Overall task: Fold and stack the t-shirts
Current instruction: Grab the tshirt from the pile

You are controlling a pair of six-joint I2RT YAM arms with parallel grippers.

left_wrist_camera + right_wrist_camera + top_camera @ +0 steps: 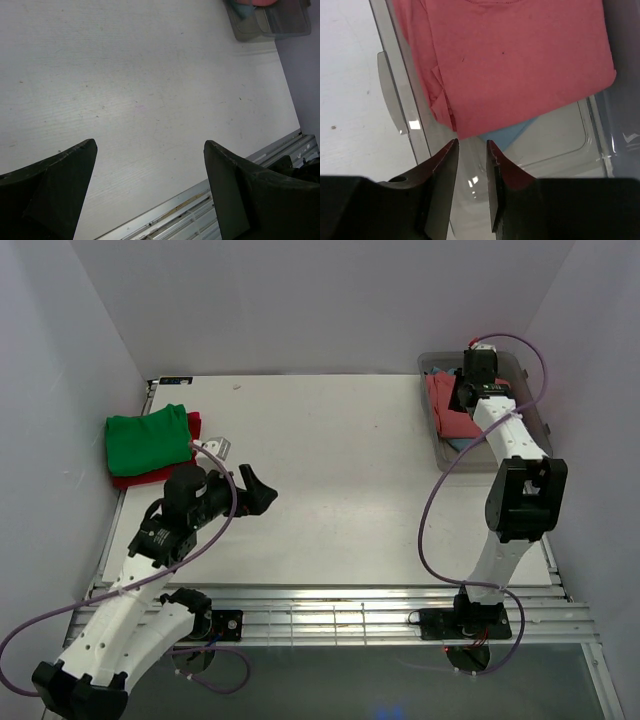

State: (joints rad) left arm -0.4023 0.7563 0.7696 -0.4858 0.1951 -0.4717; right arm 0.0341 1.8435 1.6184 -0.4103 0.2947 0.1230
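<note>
A folded bright green t-shirt (146, 438) lies on a red t-shirt (150, 478) at the table's far left. A salmon-pink t-shirt (510, 60) rests in the clear plastic bin (422, 135) at the far right, over a light blue t-shirt (509, 136). My right gripper (472, 145) hangs just above the pink shirt's (448, 405) near edge. Its jaws are open by a narrow gap with nothing between them. My left gripper (262, 488) hovers wide open and empty over bare table, right of the green stack.
The bin (535, 425) stands against the right wall, and its corner (270, 22) shows in the left wrist view. A small white bracket on my left arm shows beside the green stack. The table's metal front rail (200, 210) runs below the left gripper (150, 145).
</note>
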